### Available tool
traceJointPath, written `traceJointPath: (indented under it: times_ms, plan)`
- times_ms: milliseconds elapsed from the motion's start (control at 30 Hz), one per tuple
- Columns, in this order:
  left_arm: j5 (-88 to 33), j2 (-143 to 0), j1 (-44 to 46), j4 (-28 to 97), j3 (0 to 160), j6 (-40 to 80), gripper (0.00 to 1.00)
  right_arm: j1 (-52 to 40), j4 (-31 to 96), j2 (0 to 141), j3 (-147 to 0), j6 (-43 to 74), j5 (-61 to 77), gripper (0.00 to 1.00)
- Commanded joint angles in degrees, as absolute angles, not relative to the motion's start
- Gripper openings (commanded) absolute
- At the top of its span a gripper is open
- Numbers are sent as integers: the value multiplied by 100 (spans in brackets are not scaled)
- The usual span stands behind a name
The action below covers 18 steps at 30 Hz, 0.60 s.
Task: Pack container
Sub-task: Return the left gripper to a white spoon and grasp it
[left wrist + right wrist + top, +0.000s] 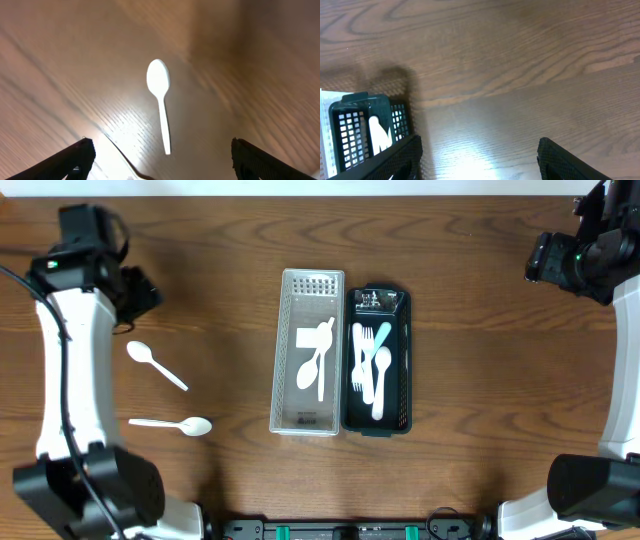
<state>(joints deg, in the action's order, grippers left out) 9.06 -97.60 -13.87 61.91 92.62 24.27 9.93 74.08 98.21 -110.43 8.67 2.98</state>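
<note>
**Table** [480, 380]: dark wood. The far edge runs along the top of the overhead view, and the arm bases sit at the near edge. Bare wood lies on both sides of the two baskets. The widest stretch is right of the dark basket [405, 385].

**Left arm** [70, 370]: the white link runs up the left side, with the wrist turned toward the centre.

**Left gripper** [161, 159]: raised above the wood. Its fingers [75, 160] are spread wide with nothing between them. The upper spoon [161, 107] lies flat below, untouched, with its bowl pointing away from the fingers.

**Right arm** [625, 370]: set at the far right corner, well apart from all cutlery.

**Right gripper** [480, 155]: fingers [570, 160] wide and empty, over bare wood. A corner of the dark basket shows at the left of its view.

**Clear basket** [290, 395]: mid-table and upright, with its long sides running far to near. It holds two white spoons [318, 360], overlapping.

**Dark basket**: parallel to the clear basket, against its right side. It holds:
- white forks [358, 365]
- a white spoon [380, 390]
- a pale blue spoon [381, 335]
- a small item at the far end, too small to tell

**Loose cutlery**: both pieces lie left of the clear basket and well apart from it. They are near each other but do not touch.
- The upper spoon lies diagonally, bowl toward the far left.
- The lower spoon [172, 423] lies level, bowl to the right.
</note>
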Motion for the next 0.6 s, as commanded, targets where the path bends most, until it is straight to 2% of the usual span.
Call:
traceJointPath:
  times_ms: [0,300,567]
  plan:
    - [484,-10119,-1658,5968,8967,2961,90,980,7406,9859,-11004,808,261,76]
    - [309,-11299,-1717,5450,8628,2882,90,980,7406,9859,-11004,808,259,77]
    - [294,-11804,-1717,5063,8493,2880,90,980,7415,9859,-11004,810,233,77]
